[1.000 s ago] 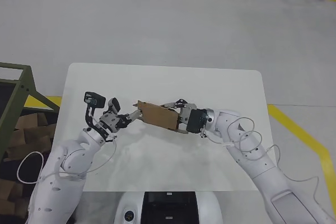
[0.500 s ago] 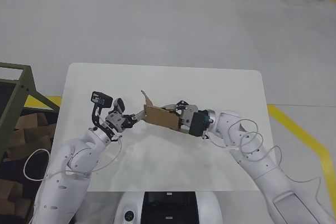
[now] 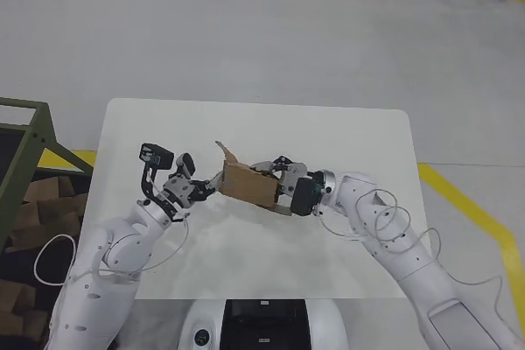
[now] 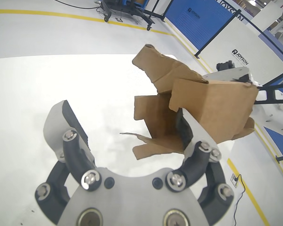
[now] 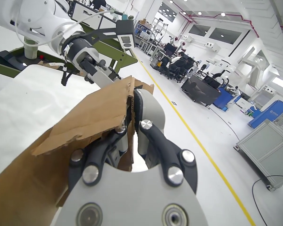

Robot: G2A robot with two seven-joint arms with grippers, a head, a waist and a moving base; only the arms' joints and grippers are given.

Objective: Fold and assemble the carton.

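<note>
The brown carton [image 3: 248, 184] is held over the middle of the white surface [image 3: 350, 131], one wall pinched by the right hand [image 5: 131, 109], while the left hand [image 4: 123, 118] is spread wide with one finger [image 4: 187, 128] inside its open, flapped end.

The left arm [image 3: 114, 249], lower left of the top view, and the right arm [image 3: 402, 249], lower right: glossy white shells, thin white cables [image 3: 381, 210] looping loose alongside. The left gripper [image 4: 125, 118] and the right gripper [image 5: 131, 110]: silver-grey plates, black linkages, bright screws, black finger pads [image 4: 75, 123].
</note>
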